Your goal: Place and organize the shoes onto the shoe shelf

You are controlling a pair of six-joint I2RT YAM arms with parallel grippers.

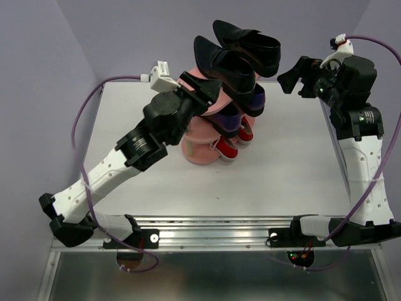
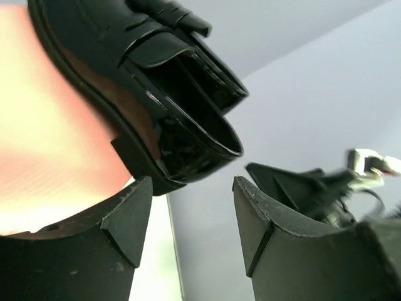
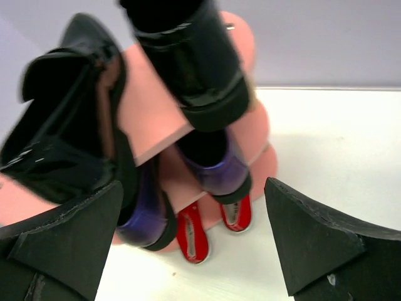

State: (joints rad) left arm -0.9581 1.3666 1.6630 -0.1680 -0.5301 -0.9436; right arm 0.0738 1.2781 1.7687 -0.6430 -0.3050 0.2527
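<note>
The pink shoe shelf [image 1: 199,152] stands mid-table with all the shoes on it. Two black loafers [image 1: 233,56] lie on the top board, the purple pair [image 1: 241,108] on the middle board, the red sneakers [image 1: 230,143] on the bottom. My left gripper [image 1: 212,92] is open and empty at the shelf's left side, its fingers [image 2: 135,213] just below a loafer's heel [image 2: 182,135]. My right gripper [image 1: 292,75] is open and empty, to the right of the shelf, apart from it. The right wrist view shows loafers [image 3: 191,56], purple shoes [image 3: 219,169] and red sneakers [image 3: 193,232].
The white table [image 1: 282,169] lies around the shelf, with purple walls behind and at both sides. A metal rail [image 1: 213,222] runs along the near edge by the arm bases. The right arm [image 2: 326,188] shows in the left wrist view beyond the fingers.
</note>
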